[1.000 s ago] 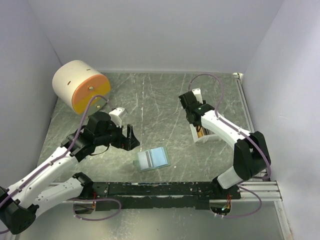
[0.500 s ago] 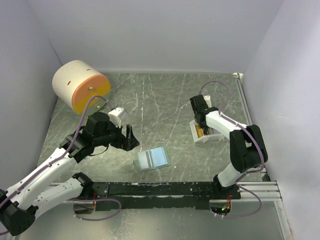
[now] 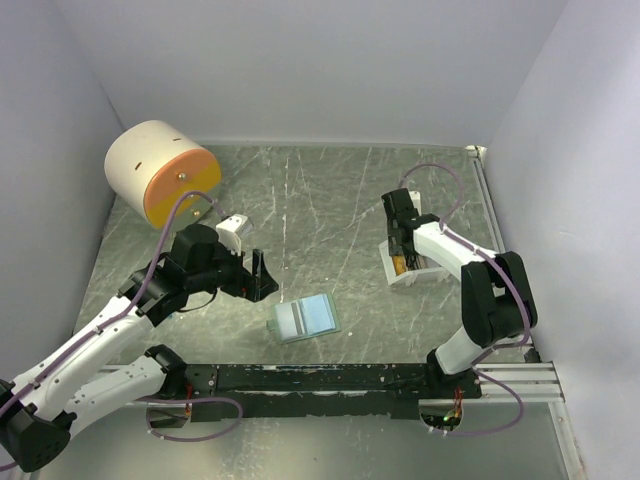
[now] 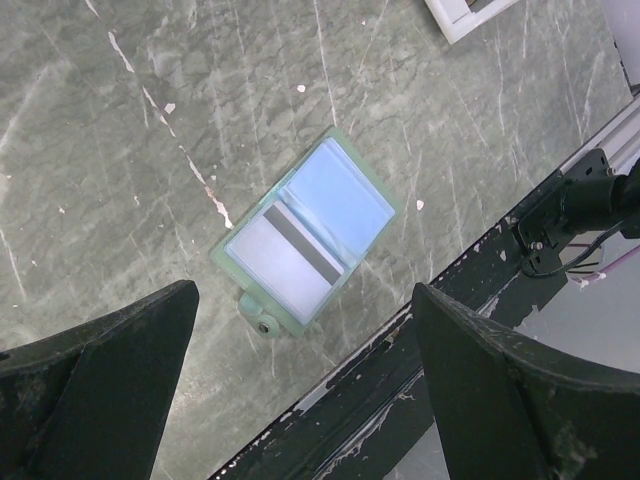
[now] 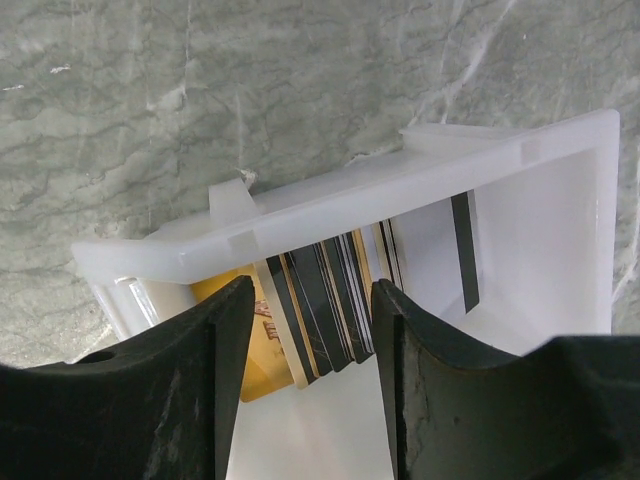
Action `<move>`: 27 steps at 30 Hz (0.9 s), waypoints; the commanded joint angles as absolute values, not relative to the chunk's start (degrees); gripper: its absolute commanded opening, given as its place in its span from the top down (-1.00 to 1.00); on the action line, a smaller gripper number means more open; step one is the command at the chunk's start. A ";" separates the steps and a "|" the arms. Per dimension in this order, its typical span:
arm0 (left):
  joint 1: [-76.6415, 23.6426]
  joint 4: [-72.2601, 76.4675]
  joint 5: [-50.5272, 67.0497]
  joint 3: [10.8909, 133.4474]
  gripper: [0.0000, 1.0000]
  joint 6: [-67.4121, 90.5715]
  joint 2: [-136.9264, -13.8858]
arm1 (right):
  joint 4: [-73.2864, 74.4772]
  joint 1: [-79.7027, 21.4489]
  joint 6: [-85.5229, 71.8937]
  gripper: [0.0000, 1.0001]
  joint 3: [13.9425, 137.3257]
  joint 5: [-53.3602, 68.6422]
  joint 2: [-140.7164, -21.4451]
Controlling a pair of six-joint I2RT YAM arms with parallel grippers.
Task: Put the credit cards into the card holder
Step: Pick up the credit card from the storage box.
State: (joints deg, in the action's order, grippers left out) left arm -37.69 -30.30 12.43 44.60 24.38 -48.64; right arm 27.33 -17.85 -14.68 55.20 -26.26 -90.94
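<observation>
Marbled grey-green surface [image 3: 330,200], white walls. Credit cards [image 5: 335,290]: standing on edge in white tray [image 5: 400,190], right side. Right gripper [image 5: 308,300]: part-open, grasping nothing, poised over the stack. Card holder [image 4: 305,235]: lying open near centre, well apart from tray. Left gripper [image 4: 305,290]: fully released above it. Risk, judged: jaws span several cards, so closing may pinch more than one, or snag the tray wall and drag it.

Veined table [image 3: 330,200], card holder [image 3: 306,319], tray [image 3: 402,281], cabinet [image 3: 160,175]
</observation>
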 commanded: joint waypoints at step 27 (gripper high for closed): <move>-37.59 -30.50 10.52 44.67 -1.00 23.91 -47.64 | 29.49 -24.71 -15.24 0.37 59.06 -44.13 -98.38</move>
State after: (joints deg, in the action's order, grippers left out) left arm -37.69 -30.30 11.68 44.60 24.40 -48.62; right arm 28.56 -24.60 -15.00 57.52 -39.59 -97.93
